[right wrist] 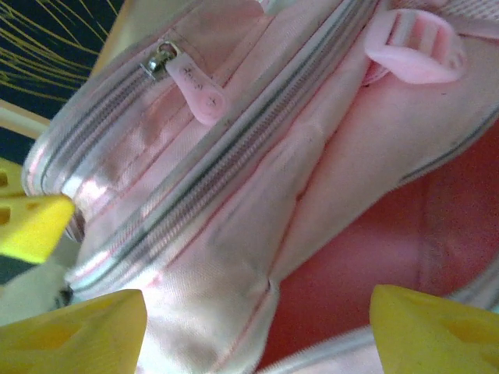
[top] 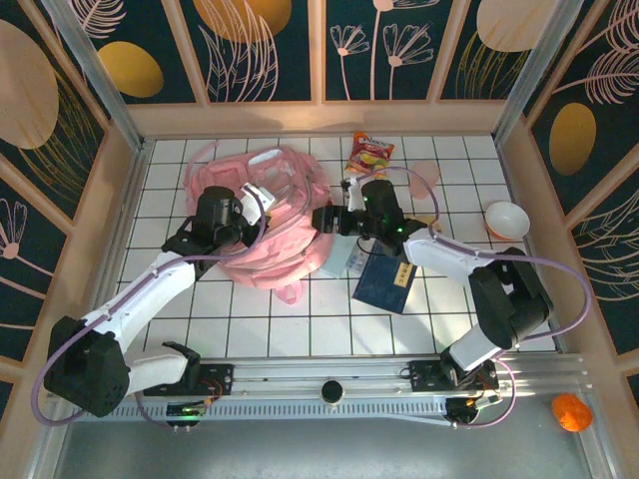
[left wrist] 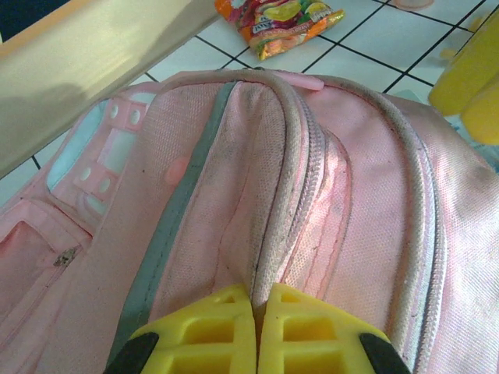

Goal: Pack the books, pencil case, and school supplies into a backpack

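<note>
Pink backpack (top: 270, 200) lies mid-table, and nothing looks packed yet: the navy book (top: 384, 284) and the pencil case (top: 354, 261) rest on the tiles just beside it. The left gripper (left wrist: 256, 319) reaches in from the left, pinched together on a zip ridge. The right gripper (right wrist: 257, 319) hovers against the bag's side, fingers spread wide.

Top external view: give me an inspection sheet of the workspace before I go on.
Surface: white tiled table, no spills seen.
Job's things: backpack lying mid-table; pencil case and navy book to its right, not yet packed.
Clutter: snack packet, pink cup, white bowl.
Grippers: left claw shut on a backpack zip edge; right claw open over the backpack.
Cables: purple cables looping off both arms.
Surroundings: floral wall panels; orange object beyond the front rail.
</note>
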Motion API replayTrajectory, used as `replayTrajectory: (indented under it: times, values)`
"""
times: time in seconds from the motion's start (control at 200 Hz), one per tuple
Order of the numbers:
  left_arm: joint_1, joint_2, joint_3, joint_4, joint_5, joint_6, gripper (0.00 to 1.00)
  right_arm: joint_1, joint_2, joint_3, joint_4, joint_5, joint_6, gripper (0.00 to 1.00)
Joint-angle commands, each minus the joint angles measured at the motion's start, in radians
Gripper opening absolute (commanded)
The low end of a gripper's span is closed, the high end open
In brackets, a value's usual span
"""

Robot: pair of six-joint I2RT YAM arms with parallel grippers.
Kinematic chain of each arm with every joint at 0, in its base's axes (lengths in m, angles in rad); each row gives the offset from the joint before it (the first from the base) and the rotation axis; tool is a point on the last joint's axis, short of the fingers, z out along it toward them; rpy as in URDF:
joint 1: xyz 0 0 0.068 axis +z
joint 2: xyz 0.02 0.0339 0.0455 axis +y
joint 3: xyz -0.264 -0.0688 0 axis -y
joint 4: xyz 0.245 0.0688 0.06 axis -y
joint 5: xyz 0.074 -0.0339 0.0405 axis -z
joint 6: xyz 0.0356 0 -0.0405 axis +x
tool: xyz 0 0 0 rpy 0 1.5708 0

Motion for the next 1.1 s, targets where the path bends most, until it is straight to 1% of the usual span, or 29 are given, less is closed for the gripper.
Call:
replayTrajectory:
  times: [0.0,0.07,0.165,0.195,0.245,0.275,0.32,0.475,0.51,0.56,0.626,0.671,0.691,0.756,0.826,0.846,0.871,0.886,0.971,1.096]
  values:
    - [-0.001,-0.049,0.039,0.101,0.059,0.028,0.0,0.022,0.052,0.012,0.113,-0.045,0.142,0.7]
    - [-0.001,-0.049,0.036,0.102,0.05,0.028,0.0,0.045,0.066,0.018,0.135,-0.043,0.16,0.46]
    - [0.0,-0.033,0.039,0.115,0.0,0.022,0.0,0.088,0.057,0.007,0.161,-0.016,0.185,0.28]
    - [0.0,-0.024,0.041,0.123,-0.015,0.021,0.0,0.106,0.05,0.001,0.167,0.007,0.195,0.2]
    - [0.001,-0.004,0.049,0.139,-0.035,0.025,0.0,0.136,0.037,-0.015,0.189,0.042,0.22,0.04]
    - [0.001,0.012,0.055,0.148,-0.042,0.027,0.0,0.156,0.028,-0.025,0.204,0.065,0.242,0.0]
    - [0.001,0.038,0.071,0.16,-0.048,0.032,0.0,0.184,0.015,-0.038,0.225,0.101,0.269,0.0]
    - [0.007,0.143,0.134,0.201,-0.056,0.04,0.0,0.287,-0.035,-0.068,0.267,0.284,0.355,0.0]
    - [0.009,0.166,0.135,0.205,-0.053,0.039,0.0,0.303,-0.04,-0.07,0.275,0.318,0.367,0.0]
    - [0.01,0.194,0.182,0.21,-0.052,0.035,0.0,0.32,-0.047,-0.071,0.282,0.363,0.38,0.0]
    - [0.011,0.213,0.205,0.208,-0.054,0.021,0.0,0.329,-0.043,-0.06,0.3,0.397,0.385,0.0]
    - [0.01,0.209,0.213,0.203,-0.061,-0.004,0.05,0.33,-0.038,-0.05,0.306,0.413,0.391,0.0]
    - [0.011,0.202,0.212,0.203,-0.064,-0.017,0.09,0.33,-0.036,-0.045,0.312,0.416,0.39,0.0]
    - [0.012,0.161,0.2,0.189,-0.082,-0.061,0.29,0.333,-0.031,-0.029,0.32,0.435,0.392,0.0]
    - [0.01,0.097,0.181,0.155,-0.109,-0.117,0.43,0.336,-0.024,-0.008,0.314,0.463,0.403,0.0]
    - [0.012,0.077,0.174,0.146,-0.121,-0.143,0.5,0.336,-0.021,-0.003,0.313,0.468,0.403,0.0]
    - [0.012,0.052,0.167,0.129,-0.137,-0.17,0.55,0.336,-0.018,0.0,0.32,0.473,0.403,0.0]
    - [0.011,0.036,0.161,0.119,-0.148,-0.185,0.57,0.337,-0.017,0.0,0.326,0.474,0.404,0.0]
    - [0.012,-0.059,0.147,0.037,-0.185,-0.256,0.6,0.337,0.001,0.011,0.346,0.486,0.422,0.0]
    - [0.011,-0.211,0.058,-0.065,-0.252,-0.377,0.64,0.335,0.02,0.044,0.345,0.483,0.426,0.0]
